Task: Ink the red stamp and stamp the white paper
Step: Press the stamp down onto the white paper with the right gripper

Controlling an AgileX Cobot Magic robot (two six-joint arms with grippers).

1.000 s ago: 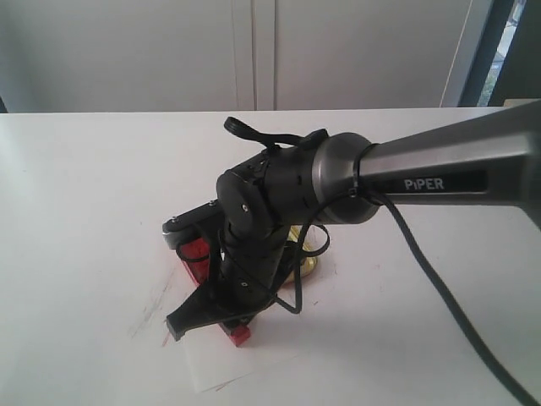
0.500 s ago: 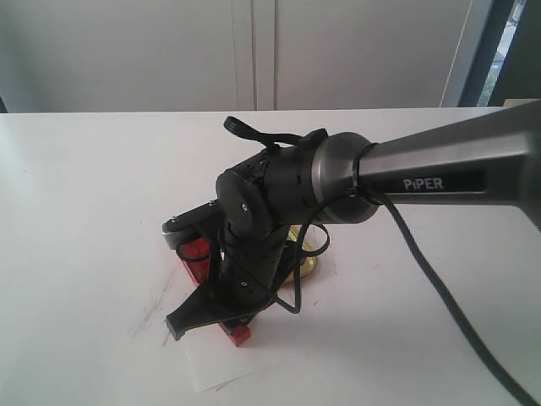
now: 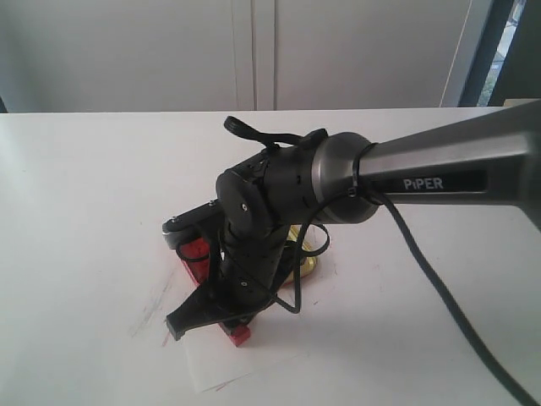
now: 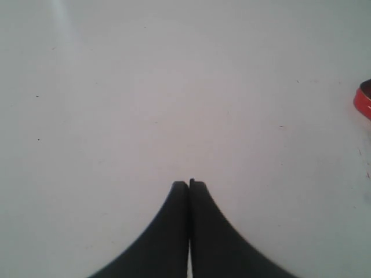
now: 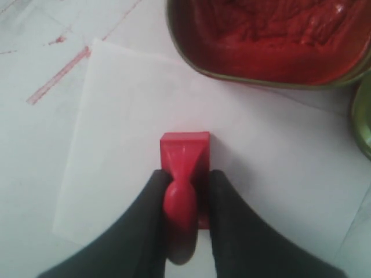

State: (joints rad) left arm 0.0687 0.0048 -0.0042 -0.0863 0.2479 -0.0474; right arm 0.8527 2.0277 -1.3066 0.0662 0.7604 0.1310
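Stamping step. Right gripper (image 5: pixel 188 174): jaws pinch the red stamp (image 5: pixel 184 145) by its handle, base seemingly down on the white paper (image 5: pixel 116 116). Left gripper (image 4: pixel 188 184): jaws pressed together, holding nothing. Next, likely a straight lift without smearing.

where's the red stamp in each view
Exterior: the red stamp is low centre, under the arm, on the white paper.
Left wrist: not in it.
Right wrist: the stamp is at the centre, standing on the paper.
Shared landmark: the red ink tin, also in the right wrist view.
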